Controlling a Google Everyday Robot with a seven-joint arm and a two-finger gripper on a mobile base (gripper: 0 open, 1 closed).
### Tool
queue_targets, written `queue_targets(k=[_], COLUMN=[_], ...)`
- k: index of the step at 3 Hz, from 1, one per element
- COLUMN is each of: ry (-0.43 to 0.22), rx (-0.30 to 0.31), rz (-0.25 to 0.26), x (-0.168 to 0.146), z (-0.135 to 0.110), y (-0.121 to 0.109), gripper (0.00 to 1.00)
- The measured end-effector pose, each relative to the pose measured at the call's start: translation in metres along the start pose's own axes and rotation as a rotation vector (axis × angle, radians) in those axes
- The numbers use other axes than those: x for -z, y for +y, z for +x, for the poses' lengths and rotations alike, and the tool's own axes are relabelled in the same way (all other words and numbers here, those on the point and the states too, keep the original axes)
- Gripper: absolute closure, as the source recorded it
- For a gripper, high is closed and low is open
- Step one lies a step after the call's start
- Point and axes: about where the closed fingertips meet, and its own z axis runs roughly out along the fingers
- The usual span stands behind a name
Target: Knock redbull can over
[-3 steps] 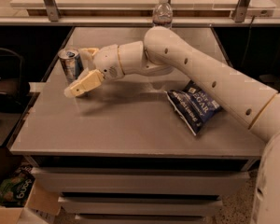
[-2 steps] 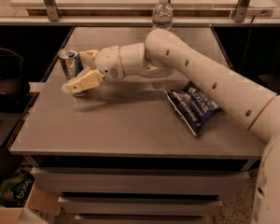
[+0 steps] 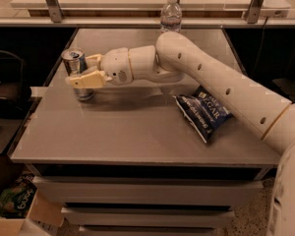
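Note:
The redbull can (image 3: 73, 63), blue and silver with a silver top, stands near the left edge of the grey table (image 3: 113, 132). My gripper (image 3: 79, 70) reaches in from the right at the can's height. Its near finger (image 3: 86, 80) crosses in front of the can's lower half and its far finger (image 3: 93, 59) sits beside the can's top on the right. The fingers are closing, with the can partly between them. The can's middle is hidden behind the near finger.
A clear water bottle (image 3: 171, 14) stands at the table's back edge. A dark blue chip bag (image 3: 204, 113) lies right of centre, under my arm. The table's left edge is just past the can. A cardboard box (image 3: 14, 215) sits on the floor at lower left.
My gripper has begun closing on the can. The can stands much as it did before.

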Motion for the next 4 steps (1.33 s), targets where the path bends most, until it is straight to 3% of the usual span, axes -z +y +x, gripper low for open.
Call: queue_targets(k=[1, 2, 3, 4], ry=[0.001, 0.055, 0.157, 0.325], rx=[0.003, 0.028, 0.066, 0.132], rz=[0.009, 0.016, 0.034, 0.049], x=[0.008, 0.022, 0.041, 0.054], z=[-0.006, -0.012, -0.017, -0.022], y=[0.002, 0.003, 0.001, -0.005], gripper=[0.94, 1.0, 1.0, 1.0])
